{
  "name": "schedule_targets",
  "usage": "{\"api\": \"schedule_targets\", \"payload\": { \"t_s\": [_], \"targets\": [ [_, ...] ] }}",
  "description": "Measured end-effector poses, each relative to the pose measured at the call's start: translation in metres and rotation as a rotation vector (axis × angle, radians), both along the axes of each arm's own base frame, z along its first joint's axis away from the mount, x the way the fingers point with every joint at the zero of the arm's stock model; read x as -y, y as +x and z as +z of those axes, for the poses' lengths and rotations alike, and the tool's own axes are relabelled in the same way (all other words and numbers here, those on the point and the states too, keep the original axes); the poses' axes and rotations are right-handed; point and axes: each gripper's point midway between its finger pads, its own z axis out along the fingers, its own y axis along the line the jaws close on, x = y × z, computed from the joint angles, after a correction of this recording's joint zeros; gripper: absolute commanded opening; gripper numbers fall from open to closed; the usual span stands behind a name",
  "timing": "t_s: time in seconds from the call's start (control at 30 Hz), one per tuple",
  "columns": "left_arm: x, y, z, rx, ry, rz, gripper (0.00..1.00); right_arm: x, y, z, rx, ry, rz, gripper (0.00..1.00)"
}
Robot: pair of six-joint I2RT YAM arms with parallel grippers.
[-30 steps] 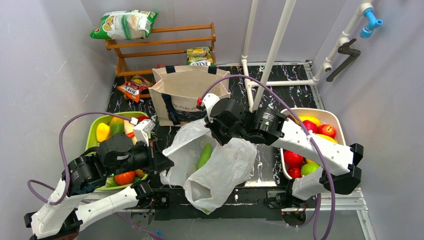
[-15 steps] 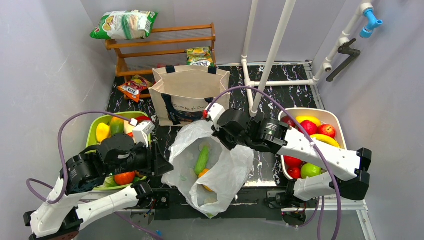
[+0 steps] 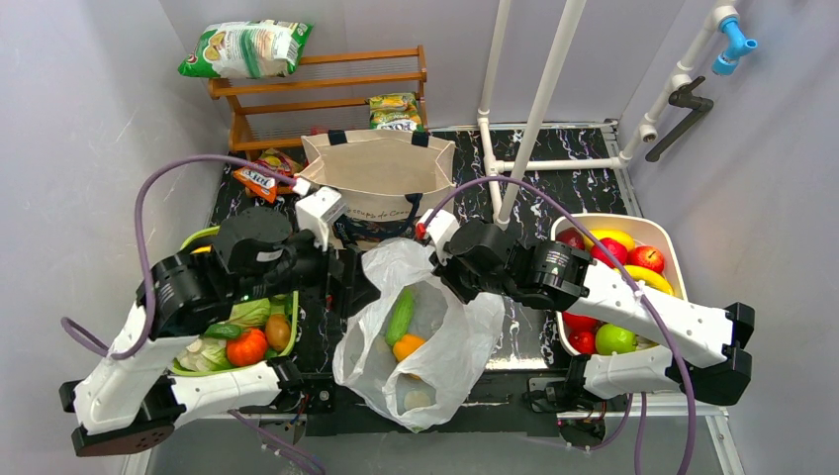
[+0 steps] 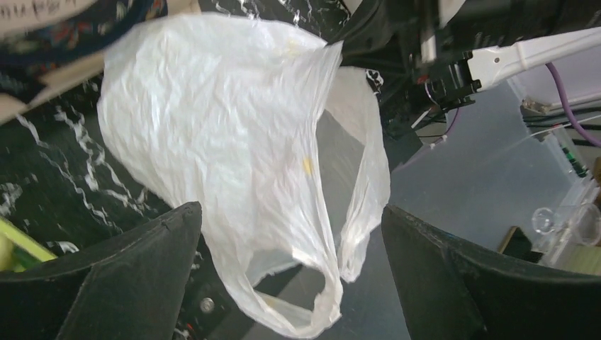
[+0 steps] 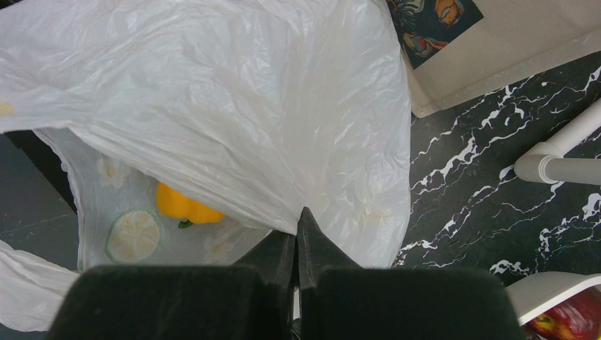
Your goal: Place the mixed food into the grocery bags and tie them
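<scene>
The white plastic grocery bag sags at the table's near edge, mouth up, with a green cucumber and an orange-yellow pepper inside. My right gripper is shut on the bag's far right rim; in the right wrist view its tips pinch the film above the pepper. My left gripper stands open just left of the bag. In the left wrist view the bag and its handle loop hang loose between the wide fingers. The canvas tote stands behind.
A green tray on the left holds a tomato and other vegetables. A white tray on the right holds apples, a lemon and a banana. Snack packets lie on a wooden shelf at the back, another beside the tote. White pipes rise behind.
My left gripper opened and let go of the bag, and its arm swung up toward the tote. The bag's mouth spread, showing the cucumber and pepper. The right arm shifted slightly right.
</scene>
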Motion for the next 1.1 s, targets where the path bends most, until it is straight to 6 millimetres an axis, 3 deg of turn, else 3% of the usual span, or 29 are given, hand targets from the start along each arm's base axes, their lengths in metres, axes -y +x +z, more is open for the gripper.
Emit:
{"api": "schedule_targets", "payload": {
  "t_s": [0.13,0.4,0.6,0.8,1.1],
  "targets": [
    [0.025,0.013,0.008,0.069,0.031,-0.106,0.98,0.001,-0.001,-0.001,-0.005,0.002,0.001,0.01],
    [0.067,0.031,-0.013,0.145,0.108,-0.306,0.98,0.003,-0.003,0.004,-0.006,0.022,-0.002,0.01],
    [0.079,0.034,-0.028,0.206,0.105,-0.395,0.94,0.002,-0.003,0.004,-0.011,0.026,-0.006,0.01],
    [0.078,0.037,-0.062,0.289,0.133,-0.451,0.93,0.002,-0.004,0.005,-0.016,0.032,-0.007,0.01],
    [0.086,0.054,-0.063,0.404,0.142,-0.459,0.57,0.000,-0.005,0.010,-0.032,0.055,-0.018,0.01]
  ]
}}
